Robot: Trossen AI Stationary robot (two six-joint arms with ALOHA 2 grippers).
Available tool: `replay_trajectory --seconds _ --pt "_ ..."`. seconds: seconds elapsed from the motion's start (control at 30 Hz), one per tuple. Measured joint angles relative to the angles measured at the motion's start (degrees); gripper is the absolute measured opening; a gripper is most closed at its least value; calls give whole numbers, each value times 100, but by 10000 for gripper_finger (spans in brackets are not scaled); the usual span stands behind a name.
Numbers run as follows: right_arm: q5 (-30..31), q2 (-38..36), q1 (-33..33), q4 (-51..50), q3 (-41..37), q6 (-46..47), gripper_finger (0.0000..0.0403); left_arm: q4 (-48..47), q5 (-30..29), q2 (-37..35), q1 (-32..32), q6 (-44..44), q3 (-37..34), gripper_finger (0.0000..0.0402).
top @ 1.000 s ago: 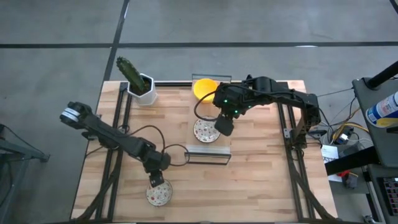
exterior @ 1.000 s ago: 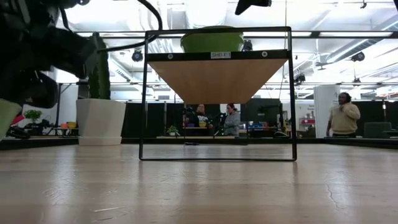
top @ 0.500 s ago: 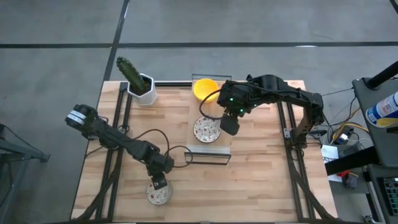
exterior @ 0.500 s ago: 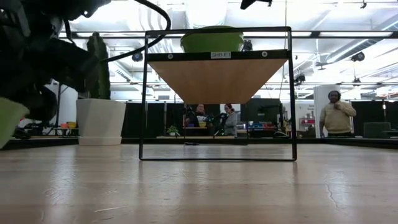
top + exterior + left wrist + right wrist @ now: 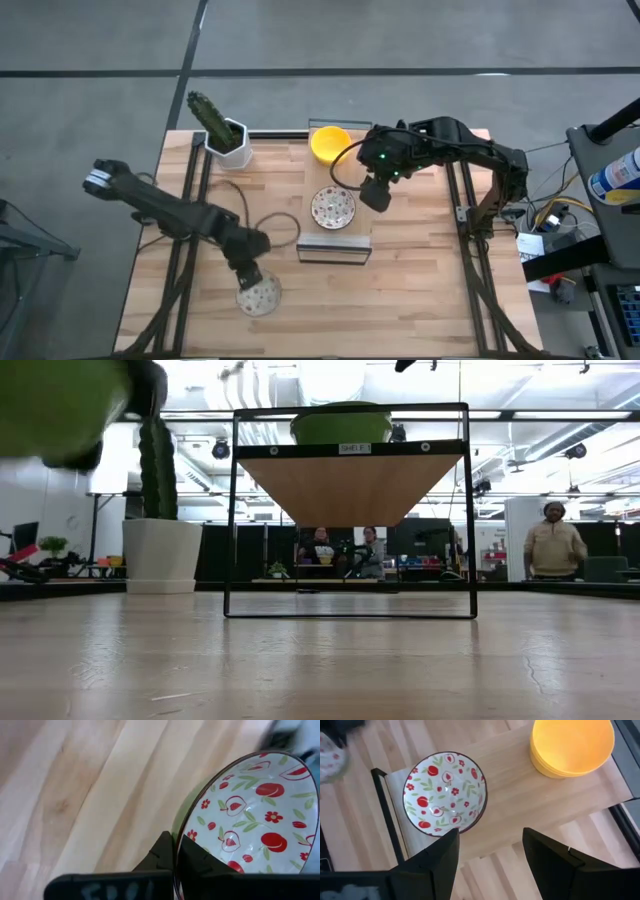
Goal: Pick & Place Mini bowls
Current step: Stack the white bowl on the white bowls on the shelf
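My left gripper (image 5: 248, 277) is shut on a white mini bowl (image 5: 259, 296) with red fruit and green leaves, above the table's near left part; the low view shows its green underside (image 5: 50, 400) high up. My right gripper (image 5: 378, 194) hangs open over the shelf's (image 5: 352, 228) right part, with nothing between its fingers. A second patterned mini bowl (image 5: 445, 792) rests by its base on the shelf's wooden top. Yellow mini bowls (image 5: 572, 745) sit stacked on the shelf's far end. My left gripper pinches the patterned bowl's rim (image 5: 176, 845), one finger (image 5: 200, 862) inside the bowl and the other (image 5: 161, 854) on its green outer wall. The fingers come from above, slanting down. The bowl hangs lifted clear of the table, its opening facing up.
A white pot with a green cactus (image 5: 226, 138) stands at the far left. The black wire shelf frame (image 5: 350, 510) stands in the table's middle. Bare wood lies in front of the shelf (image 5: 350, 660). People show in the room beyond the table.
My left gripper has shut on the patterned bowl's rim and gone up with it; the bowl is lifted clear of the table and has shifted a little toward the far edge. My right gripper has drawn toward the table's right edge, off the bowl on the shelf.
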Motion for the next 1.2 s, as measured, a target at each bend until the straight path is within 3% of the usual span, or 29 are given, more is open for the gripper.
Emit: replay_trajectory --seconds 0.2,0.3,0.4,0.6,0.77,1.0,1.2 --pt "179 -152 -13 -43 0 -79 215 -343 -627 -710 505 -217 926 2" --pt "564 -255 -17 -42 -2 -85 215 -507 -1061 -782 975 -392 1530 2" --pt "884 -363 -17 -32 -2 -22 215 -701 -1133 -635 1511 -356 2151 2" --pt "984 -538 -17 -32 -2 52 215 -754 -998 175 2424 189 3424 1" --pt "982 -674 -15 -80 -4 98 215 -1408 -967 1211 2989 724 4655 1" --pt "980 -762 -11 -152 -4 116 215 -2497 -919 2498 3057 1403 5922 1" --pt "978 -794 -11 -283 -4 112 215 -2907 -1099 3060 3044 1751 6157 1"
